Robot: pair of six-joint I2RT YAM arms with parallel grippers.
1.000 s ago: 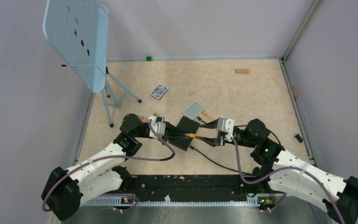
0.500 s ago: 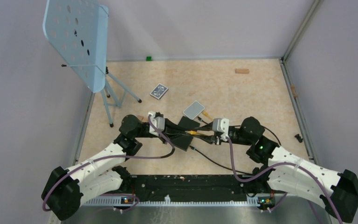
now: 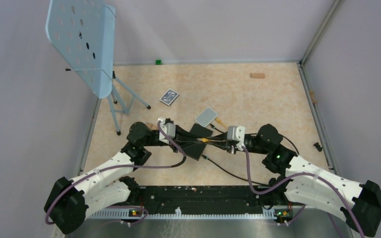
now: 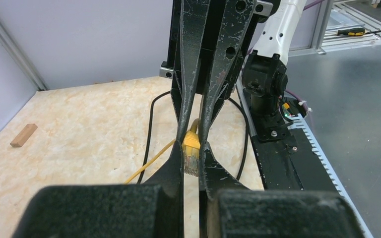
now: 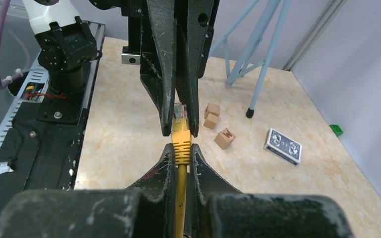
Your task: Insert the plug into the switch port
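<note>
The yellow plug hangs between both grippers above the flat black box; the switch port in the box's edge is hidden. My left gripper is shut on the plug's clear tip. From the opposite side my right gripper is shut on the plug's ribbed yellow boot, and the yellow cable runs back between its fingers. In the top view the left gripper and the right gripper meet tip to tip over the box.
A pale grey-blue card lies just behind the box and a patterned playing card farther back. A blue music stand stands at the left with its legs splayed. Small wooden blocks and a black cable lie nearby.
My right gripper has closed on the plug's yellow boot. The left gripper kept its hold on the plug's tip and shifted slightly toward the back.
</note>
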